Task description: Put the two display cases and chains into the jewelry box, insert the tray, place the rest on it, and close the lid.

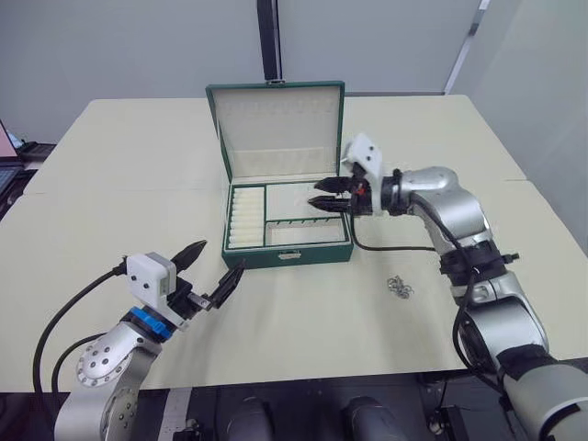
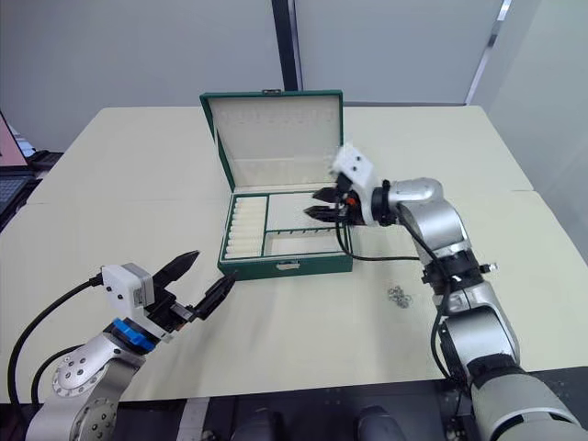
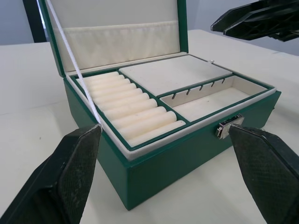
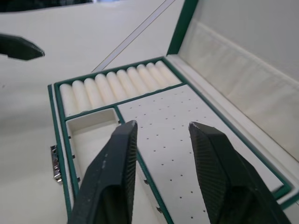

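One small cluster of chains [image 1: 400,288] is seen left on the table [image 1: 110,193], right of the jewelry box [image 1: 288,250]; the tray [image 4: 154,116] is already seated, the lid [image 1: 278,129] upright; the right gripper [image 1: 327,196], over the tray, is partly open and closing, and the left gripper [image 1: 210,269] is held open, both empty; fetching the chains is judged the next move.

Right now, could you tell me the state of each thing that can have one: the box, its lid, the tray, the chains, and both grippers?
jewelry box: open, standing upright on the table.
lid: raised, standing up behind the box.
tray: seated inside the box, its compartments empty.
chains: lying loose on the table, outside the box.
left gripper: open, holding nothing, in front of the box.
right gripper: partly open and closing, empty, over the tray.
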You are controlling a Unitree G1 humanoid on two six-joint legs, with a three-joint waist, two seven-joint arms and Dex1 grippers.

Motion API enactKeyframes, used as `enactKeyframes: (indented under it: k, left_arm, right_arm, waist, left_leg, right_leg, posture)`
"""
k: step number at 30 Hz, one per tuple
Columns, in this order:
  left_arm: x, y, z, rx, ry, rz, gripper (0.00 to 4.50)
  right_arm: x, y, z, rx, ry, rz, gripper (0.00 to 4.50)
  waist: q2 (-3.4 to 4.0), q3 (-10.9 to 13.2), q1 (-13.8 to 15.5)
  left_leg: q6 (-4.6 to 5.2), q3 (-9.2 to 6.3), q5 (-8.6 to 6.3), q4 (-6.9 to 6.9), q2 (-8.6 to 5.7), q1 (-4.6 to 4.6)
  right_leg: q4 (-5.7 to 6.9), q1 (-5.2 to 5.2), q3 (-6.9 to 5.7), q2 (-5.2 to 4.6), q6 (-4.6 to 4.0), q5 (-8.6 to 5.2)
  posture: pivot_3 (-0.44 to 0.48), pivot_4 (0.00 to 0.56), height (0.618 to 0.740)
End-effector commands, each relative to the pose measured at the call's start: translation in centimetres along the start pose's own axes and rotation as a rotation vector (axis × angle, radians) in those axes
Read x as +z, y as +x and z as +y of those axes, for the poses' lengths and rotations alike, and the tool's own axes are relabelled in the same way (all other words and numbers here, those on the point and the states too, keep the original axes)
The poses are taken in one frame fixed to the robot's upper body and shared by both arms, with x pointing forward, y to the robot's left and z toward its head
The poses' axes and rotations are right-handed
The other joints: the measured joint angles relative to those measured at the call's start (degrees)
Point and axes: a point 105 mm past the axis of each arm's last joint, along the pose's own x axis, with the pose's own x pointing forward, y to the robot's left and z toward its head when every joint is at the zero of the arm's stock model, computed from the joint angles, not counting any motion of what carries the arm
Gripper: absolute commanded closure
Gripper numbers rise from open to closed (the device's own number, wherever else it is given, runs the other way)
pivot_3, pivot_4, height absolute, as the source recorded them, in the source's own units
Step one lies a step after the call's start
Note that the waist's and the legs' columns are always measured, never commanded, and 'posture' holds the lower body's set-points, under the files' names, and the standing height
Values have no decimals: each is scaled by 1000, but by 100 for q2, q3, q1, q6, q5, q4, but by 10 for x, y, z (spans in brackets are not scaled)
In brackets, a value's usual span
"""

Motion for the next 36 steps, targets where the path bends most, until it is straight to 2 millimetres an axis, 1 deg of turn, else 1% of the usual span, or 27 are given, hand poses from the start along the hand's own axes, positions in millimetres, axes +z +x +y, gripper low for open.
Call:
enactKeyframes:
  k: [1,4,5,10,13,16,18,20,21,24,27,29,31,32,33,35,36]
  left_arm:
    - [14,3,-1,-34,19,-39,0]
    - [15,7,-2,-54,20,-40,0]
    - [16,8,-1,-54,22,-41,0]
    - [17,9,-1,-59,22,-42,0]
    - [17,9,-2,-60,21,-41,0]
    - [17,8,-2,-58,22,-42,0]
    - [16,8,-3,-57,22,-41,0]
    - [16,7,-3,-58,21,-40,0]
    - [15,7,-4,-59,20,-39,0]
    - [15,7,-6,-75,12,-37,0]
    - [16,8,-6,-110,5,-23,0]
    - [18,7,-3,-125,14,-11,0]
    - [19,4,2,-131,20,3,0]
    - [19,2,6,-126,24,11,0]
    - [20,0,13,-111,22,16,0]
    - [21,-8,31,-62,28,36,0]
    - [21,-12,39,-39,34,48,0]
  right_arm:
    - [13,7,-2,-43,-21,-112,3543]
    - [1,15,-1,-57,7,-113,4323]
    - [-3,18,-1,-57,10,-104,4480]
    - [-32,29,5,-34,9,12,4480]
    - [-50,31,10,-12,0,91,4480]
    - [-60,32,14,12,-6,137,4480]
    - [-61,31,15,15,-5,141,4480]
    - [-57,31,12,9,0,126,4480]
    - [-52,31,10,4,9,105,4480]
    - [-27,28,6,15,51,-6,4480]
    - [6,13,-2,11,66,-136,4480]
    - [15,-2,-7,5,67,-162,4112]
    - [18,-16,-10,-6,69,-172,3738]
    - [19,-27,-12,-17,70,-178,3430]
    - [18,-40,-15,-33,70,-177,3251]
    - [10,-71,-23,-94,69,-164,2671]
    - [6,-83,-26,-125,72,-153,2406]
  waist:
    - [0,0,-67]
    - [0,0,-116]
    - [0,0,-119]
    - [0,0,-126]
    - [0,-1,-125]
    - [-4,-4,-125]
    - [-7,-7,-125]
    - [-9,-8,-124]
    - [-9,-8,-124]
    - [-8,-7,-123]
    - [-5,-4,-119]
    - [-4,-2,-107]
    - [-4,-2,-93]
    - [-4,-2,-94]
    - [-4,-2,-94]
    - [-6,-3,-66]
    - [-6,-3,-56]
  left_leg:
    - [0,0,0,-3,0,0]
    - [-2,-5,1,-4,3,0]
    - [-2,-4,1,-4,2,0]
    - [-3,-3,2,-2,2,0]
    - [-3,-3,2,-2,2,2]
    - [-4,-5,2,-2,3,6]
    - [-4,-7,2,-2,3,8]
    - [-4,-7,2,-1,3,10]
    - [-4,-8,2,-1,3,10]
    - [-5,-9,3,-1,3,10]
    - [-6,-7,4,0,2,5]
    - [-6,-7,4,0,2,-1]
    - [-6,-8,4,0,2,-2]
    - [-6,-7,3,0,2,-1]
    - [-6,-6,3,-1,2,-2]
    - [-6,-8,3,-3,2,-1]
    - [-6,-11,3,-4,2,-2]
  right_leg:
    - [2,-2,3,2,0,0]
    - [6,-2,0,6,0,0]
    - [5,-2,0,5,0,0]
    - [3,0,-1,3,0,0]
    - [5,0,-1,3,0,0]
    - [5,7,-3,4,0,0]
    - [5,11,-5,3,0,0]
    - [5,13,-5,3,0,0]
    - [5,13,-6,3,0,0]
    - [6,14,-6,4,0,0]
    - [6,10,-5,3,0,0]
    - [6,5,-6,3,0,0]
    - [5,4,-7,2,0,0]
    - [4,5,-7,1,0,0]
    - [3,5,-6,1,0,0]
    - [2,5,-8,1,0,0]
    - [0,6,-10,2,0,0]
  posture:
    - [0,150,740]
    - [0,150,740]
    - [0,150,740]
    - [0,150,740]
    - [0,150,740]
    - [0,150,740]
    - [0,150,740]
    - [0,150,740]
    - [0,150,740]
    - [0,150,740]
    - [0,150,740]
    - [0,150,740]
    - [0,150,740]
    - [0,150,740]
    - [0,150,740]
    - [0,150,740]
    - [0,150,740]
